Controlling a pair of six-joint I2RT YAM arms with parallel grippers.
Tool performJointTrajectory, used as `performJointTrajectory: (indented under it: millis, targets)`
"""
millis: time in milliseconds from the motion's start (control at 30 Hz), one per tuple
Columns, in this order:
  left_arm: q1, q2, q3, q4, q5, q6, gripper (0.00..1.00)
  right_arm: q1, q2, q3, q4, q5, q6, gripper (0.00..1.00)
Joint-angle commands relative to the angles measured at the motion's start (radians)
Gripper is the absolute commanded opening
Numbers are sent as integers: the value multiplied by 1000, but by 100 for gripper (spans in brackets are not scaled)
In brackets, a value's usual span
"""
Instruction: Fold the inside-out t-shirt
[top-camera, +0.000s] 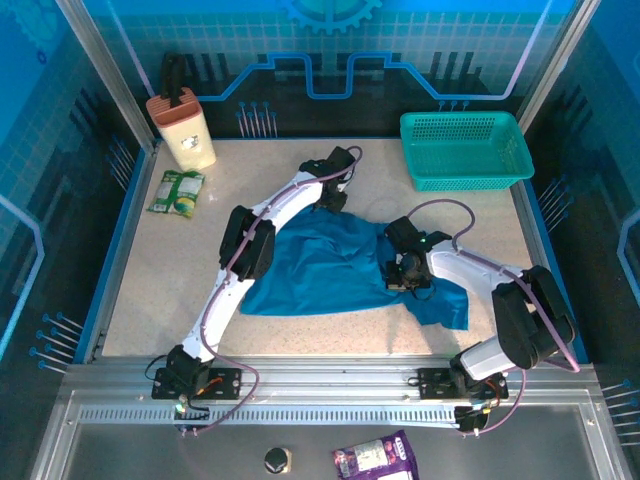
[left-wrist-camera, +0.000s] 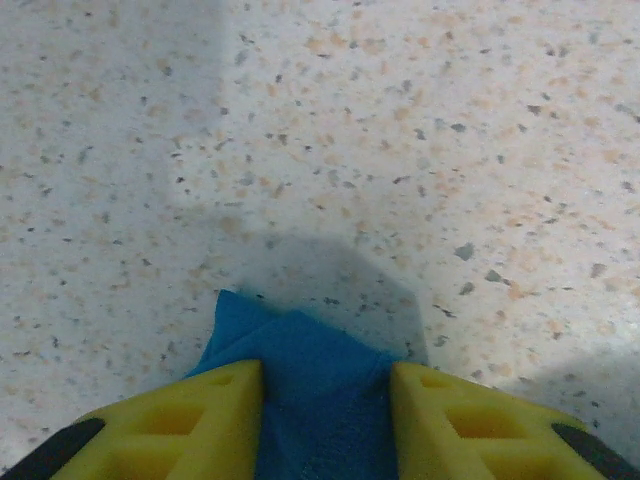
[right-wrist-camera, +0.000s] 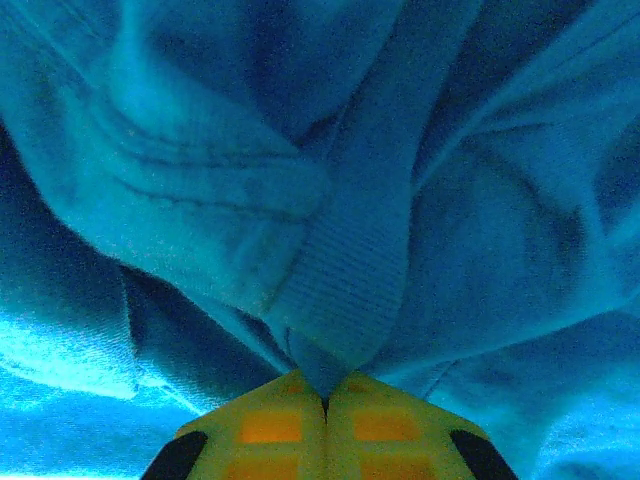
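Item: inside-out t-shirt (top-camera: 330, 265), blue, crumpled mid-counter (top-camera: 170, 270), lying between both arms.
Handling, judged: light, limp, creases readily, little slip risk; best taken at hems, seams or corners.
Left end effector (left-wrist-camera: 325, 380): part-closed, closing around far corner of cloth.
Right end effector (right-wrist-camera: 325, 390): fully closed, nipping ribbed edge on right side.

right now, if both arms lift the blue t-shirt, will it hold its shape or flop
Likely floppy: the t-shirt lies creased and bunched, and it folds softly where the right gripper pinches its ribbed edge. Probably light for its size: the cloth looks thin where a small fold sits in the left gripper. Pushed, it would probably wrinkle on the table rather than slide whole.
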Motion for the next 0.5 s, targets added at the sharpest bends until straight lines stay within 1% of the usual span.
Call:
performJointTrajectory:
  millis: [0, 167, 367, 467]
  targets:
    - [11, 29, 27, -67, -60, 39, 35, -7, -26, 30, -47, 31, 15, 0]
    - [39, -19, -15, -50, -50, 22, 28, -18, -27, 30, -50, 52, 4, 0]
    - [76, -68, -60, -45, -33, 8, 13, -53, -42, 30, -52, 55, -17, 0]
    - [98, -103, -91, -34, -12, -12, 7, -75, -55, 31, -53, 61, -27, 0]
